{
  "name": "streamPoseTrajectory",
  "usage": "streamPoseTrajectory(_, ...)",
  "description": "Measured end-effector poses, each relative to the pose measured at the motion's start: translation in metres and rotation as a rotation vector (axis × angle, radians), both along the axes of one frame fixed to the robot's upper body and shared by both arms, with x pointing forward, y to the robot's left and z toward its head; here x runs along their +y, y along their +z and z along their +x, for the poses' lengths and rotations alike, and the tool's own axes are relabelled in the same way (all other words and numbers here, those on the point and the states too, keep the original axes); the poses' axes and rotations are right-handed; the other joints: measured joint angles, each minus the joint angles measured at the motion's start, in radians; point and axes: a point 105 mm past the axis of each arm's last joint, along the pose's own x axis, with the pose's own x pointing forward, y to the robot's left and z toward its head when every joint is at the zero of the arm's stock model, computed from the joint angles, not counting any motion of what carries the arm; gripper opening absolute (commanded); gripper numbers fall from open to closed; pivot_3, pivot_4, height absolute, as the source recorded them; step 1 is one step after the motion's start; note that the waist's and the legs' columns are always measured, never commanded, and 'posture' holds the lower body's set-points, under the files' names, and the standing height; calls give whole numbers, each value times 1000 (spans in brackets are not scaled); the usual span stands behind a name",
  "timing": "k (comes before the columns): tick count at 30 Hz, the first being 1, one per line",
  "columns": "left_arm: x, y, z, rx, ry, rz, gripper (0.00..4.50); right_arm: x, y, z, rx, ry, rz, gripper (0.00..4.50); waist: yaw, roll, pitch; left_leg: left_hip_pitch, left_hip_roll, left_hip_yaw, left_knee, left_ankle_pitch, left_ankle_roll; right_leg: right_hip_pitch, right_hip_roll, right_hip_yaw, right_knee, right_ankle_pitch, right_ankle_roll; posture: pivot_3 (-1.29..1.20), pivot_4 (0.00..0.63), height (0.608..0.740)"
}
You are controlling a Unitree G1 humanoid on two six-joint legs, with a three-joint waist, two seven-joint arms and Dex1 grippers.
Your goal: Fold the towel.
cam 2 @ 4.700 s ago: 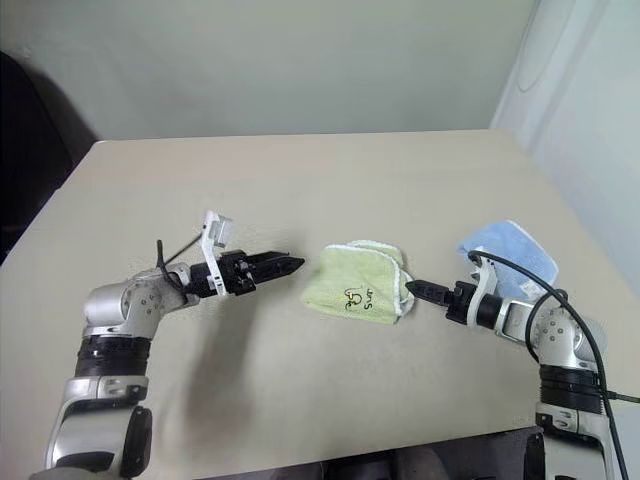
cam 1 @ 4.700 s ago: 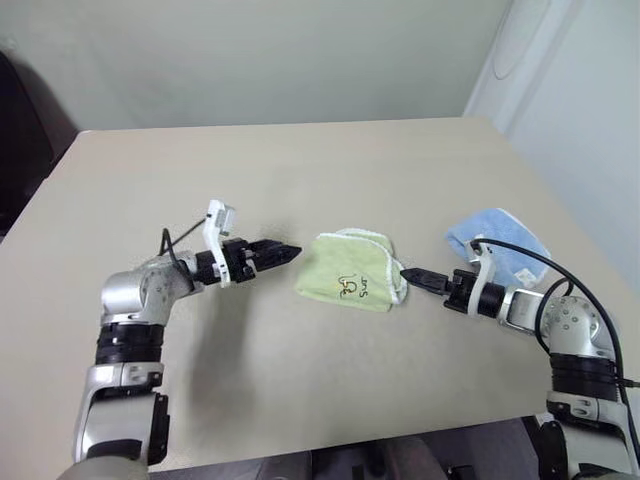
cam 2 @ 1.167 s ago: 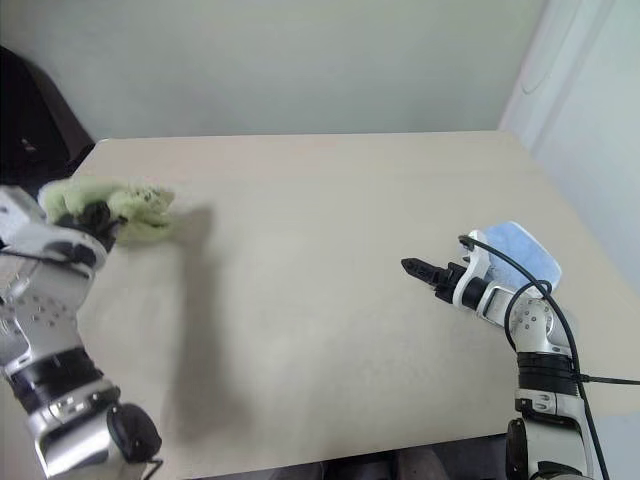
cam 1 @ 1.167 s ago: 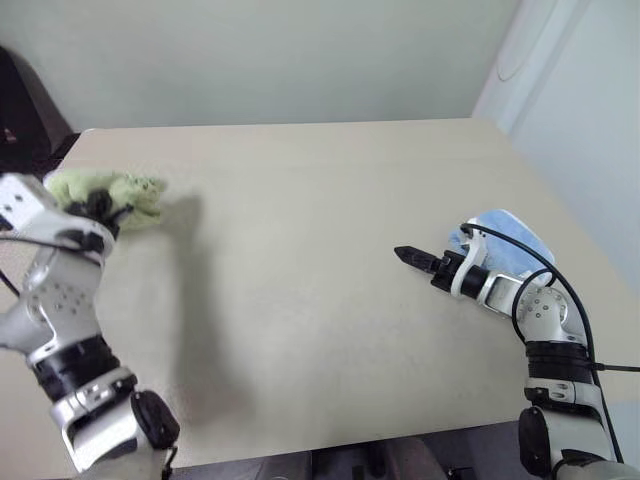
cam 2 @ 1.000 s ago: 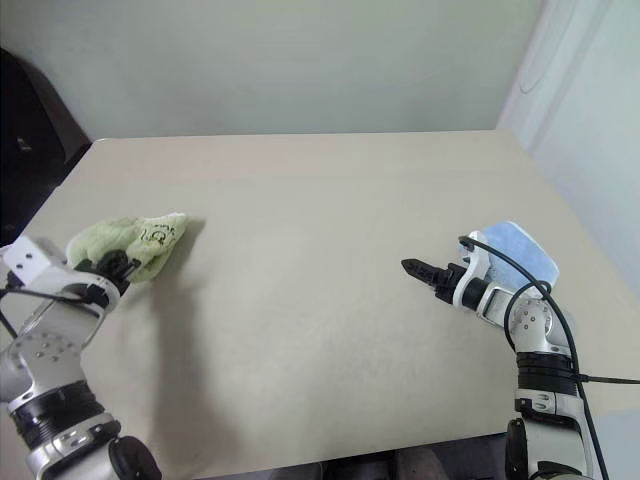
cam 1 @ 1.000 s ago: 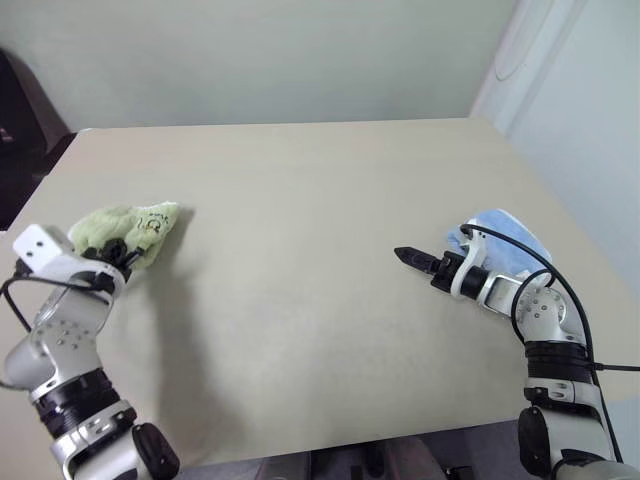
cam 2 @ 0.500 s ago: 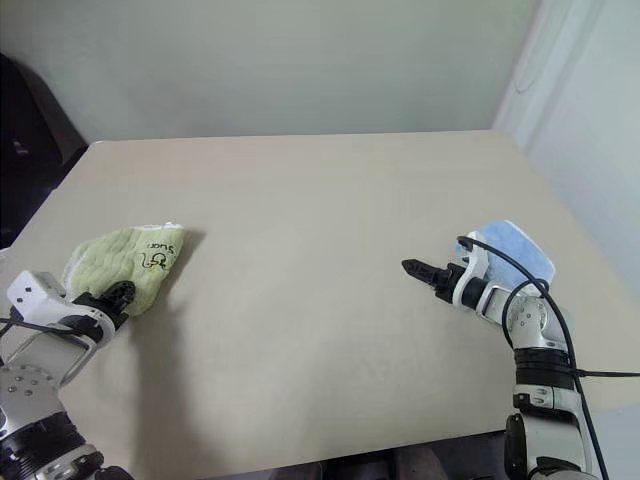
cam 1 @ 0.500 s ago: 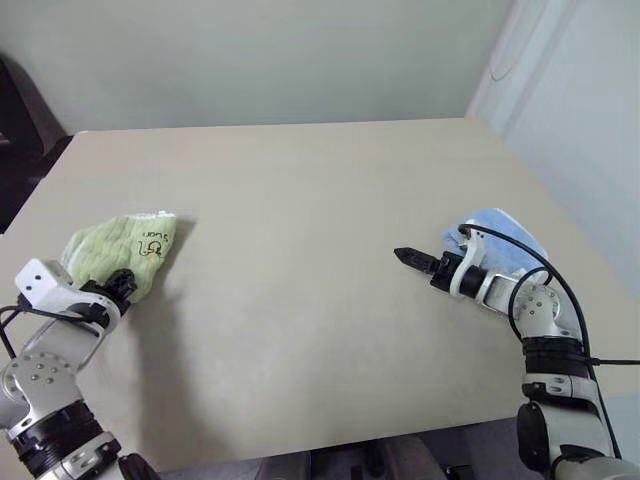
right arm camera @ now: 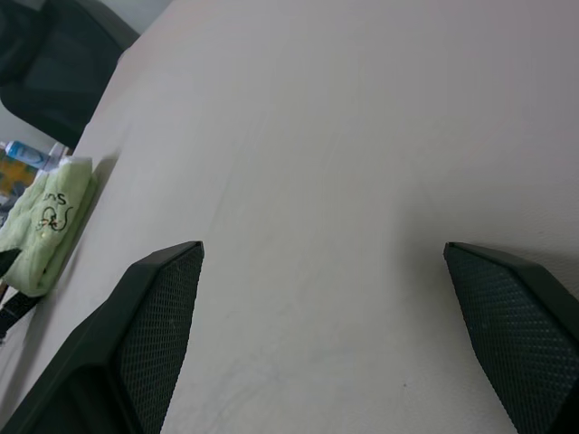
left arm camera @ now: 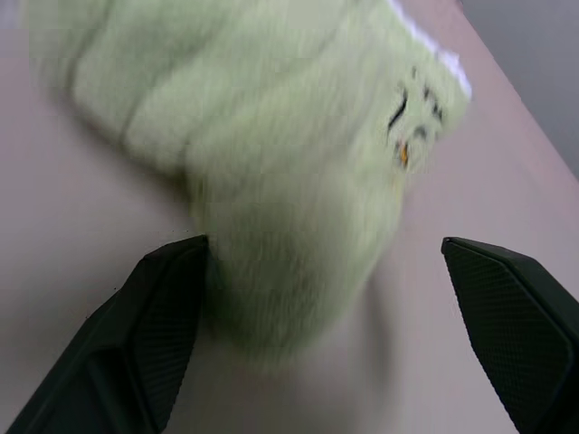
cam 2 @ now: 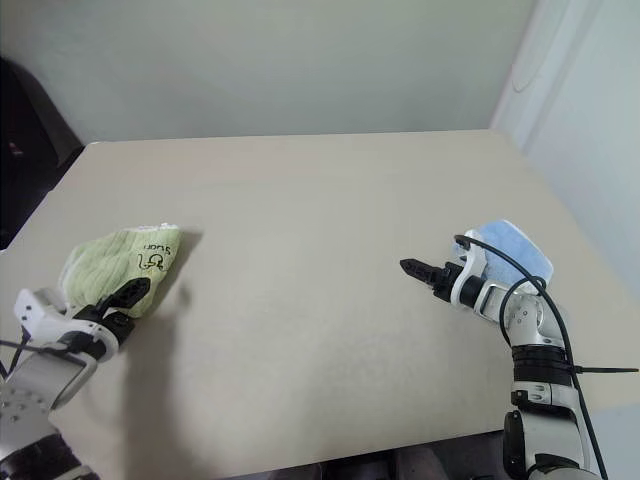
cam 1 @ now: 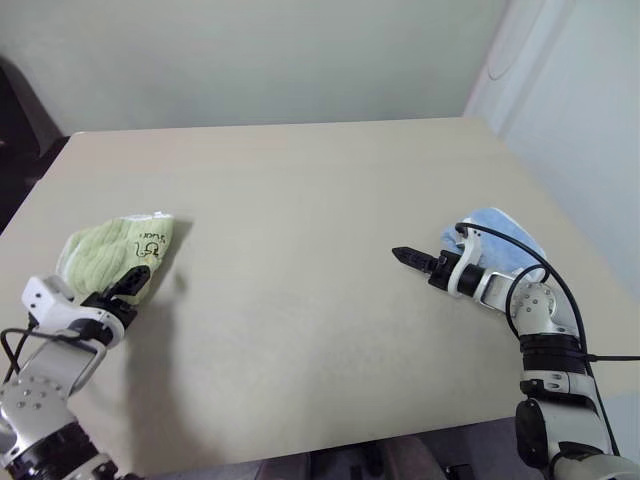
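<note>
Left claw [cam 1: 133, 280] wide open now, fingers [left arm camera: 158, 330] splayed at the towel's near end, gripping nothing. Towel [cam 1: 112, 252] bunched at the table's [cam 1: 320, 200] left edge, lying flat, long axis slanting from near-left up to far-right, dark print and white edging at the far end. Over to the right claw [cam 1: 402, 256]: fingers [right arm camera: 154, 334] spread wide, empty, hovering above bare tabletop, pointing toward the left. Just behind its wrist, a folded blue cloth [cam 1: 500, 240] near the table's right edge, well apart from the towel.
</note>
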Motion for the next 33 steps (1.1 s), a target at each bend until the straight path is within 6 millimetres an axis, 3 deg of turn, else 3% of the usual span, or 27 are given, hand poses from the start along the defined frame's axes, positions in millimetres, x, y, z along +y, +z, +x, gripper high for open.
streamPoseTrajectory(6, -4, -4, -36, -48, -162, -7, 4452, 0, 4, -1, -19, 4, -10, 4500, -6, 0, 0, 0, 1, -1, 0, -2, -3, -2, 1, 0, 0, -4, 3, 0, 150, 740)
streamPoseTrajectory(10, -16, 14, -43, -84, -333, 77, 4452, -8, 20, -4, -105, 1, -62, 4500, 1, 1, 0, -1, 0, -3, 0, -3, -4, -4, 1, 0, 0, -5, 4, 0, 150, 740)
streamPoseTrajectory(16, -57, 51, -7, -189, -569, 330, 4452, -19, 50, -14, -335, 8, -240, 4500, 7, 1, 1, -2, 0, -4, 1, -3, -5, -1, 0, 0, 0, -6, 4, 0, 150, 740)
streamPoseTrajectory(21, -69, 84, 40, -319, -603, 546, 4452, -30, 56, -14, -489, 16, -487, 4500, 1, 1, 0, -1, 0, -4, 1, -3, -4, -3, 1, -1, 1, -4, 1, 0, 150, 740)
streamPoseTrajectory(27, -79, 72, 71, -302, -711, 674, 4452, -36, 66, -13, -591, 16, -576, 4500, -15, 1, 0, 0, 0, -4, 0, 1, 6, -6, 1, -2, 0, -3, 1, 0, 150, 740)
streamPoseTrajectory(33, -84, 67, 76, -313, -740, 677, 4452, -40, 57, -16, -574, 3, -576, 4500, -13, 1, 0, 0, 0, -4, 0, 0, 8, -5, 1, -2, -1, -2, -1, 0, 150, 740)
